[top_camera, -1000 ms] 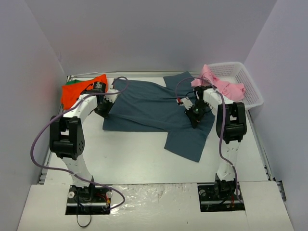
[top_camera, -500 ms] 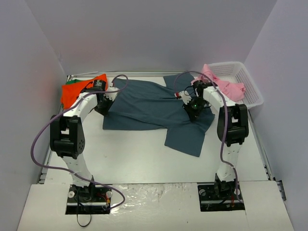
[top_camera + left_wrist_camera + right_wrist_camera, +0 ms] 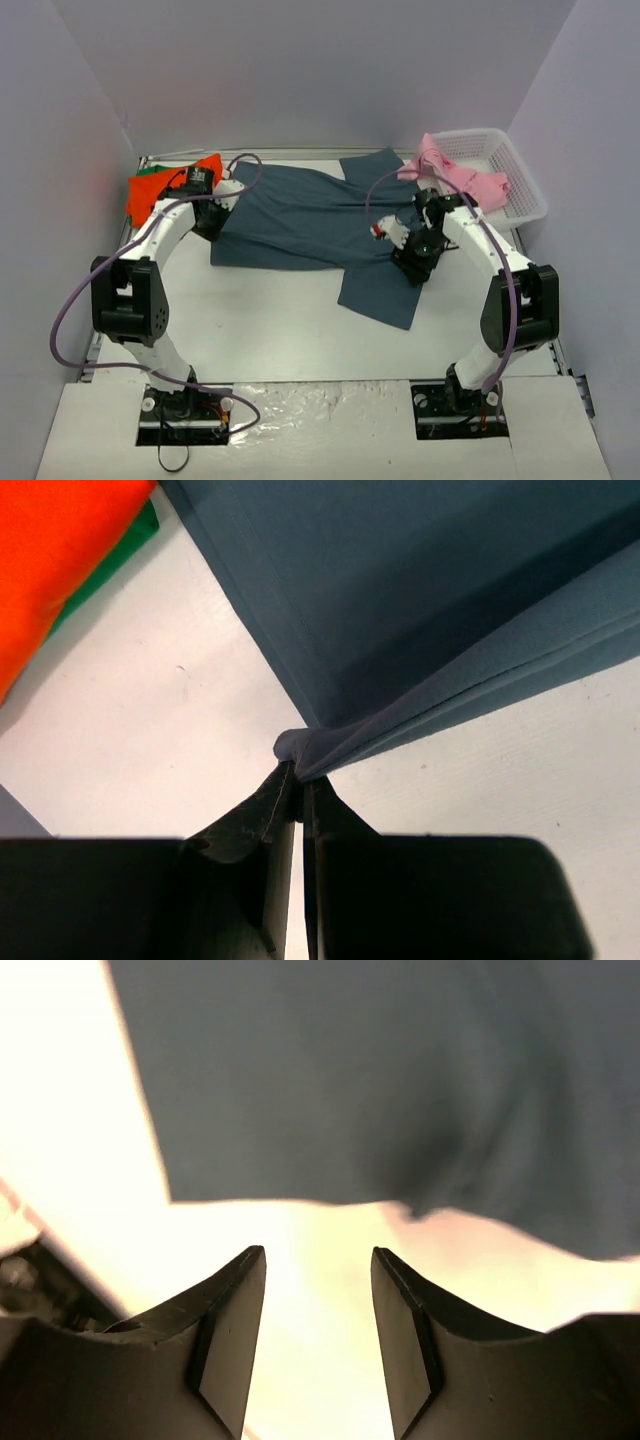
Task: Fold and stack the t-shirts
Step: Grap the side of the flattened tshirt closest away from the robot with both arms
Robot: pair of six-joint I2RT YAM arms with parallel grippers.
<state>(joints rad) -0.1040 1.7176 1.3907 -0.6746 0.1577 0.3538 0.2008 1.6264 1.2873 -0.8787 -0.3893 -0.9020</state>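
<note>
Pinching the left edge of the blue shirt (image 3: 300, 215), which lies spread across mid-table, the left gripper (image 3: 300, 780) has its jaws pressed on cloth; the right gripper (image 3: 318, 1290) hangs spread and empty over the right side; a one-sided pull could bunch the cloth against the orange shirt (image 3: 150, 190); bare table (image 3: 280, 320) lies nearer the arms.

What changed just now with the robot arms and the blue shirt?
The right pincer opened and let go of the blue shirt, and its arm's elbow swung out to the right. The left pincer stayed shut on the shirt's left edge. The orange shirt and the pink shirt did not move.
</note>
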